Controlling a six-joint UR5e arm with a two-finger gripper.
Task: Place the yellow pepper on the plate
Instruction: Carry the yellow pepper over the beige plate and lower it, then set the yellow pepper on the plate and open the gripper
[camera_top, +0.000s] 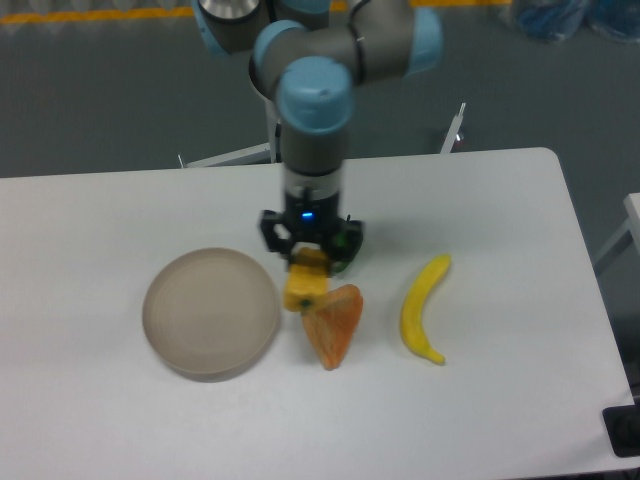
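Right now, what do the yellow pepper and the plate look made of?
Yellow pepper: probably moulded plastic toy food, going by its uniform smooth yellow-orange colour. Plate: matte beige-grey, likely plastic or melamine, with no glare; ceramic can't be ruled out.

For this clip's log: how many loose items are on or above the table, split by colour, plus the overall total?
Yellow: 2, the yellow pepper held in the gripper and the banana
Orange: 1, the wedge-shaped piece
Beige-grey: 1, the plate
Green: 1, the pepper behind the gripper
Total: 5
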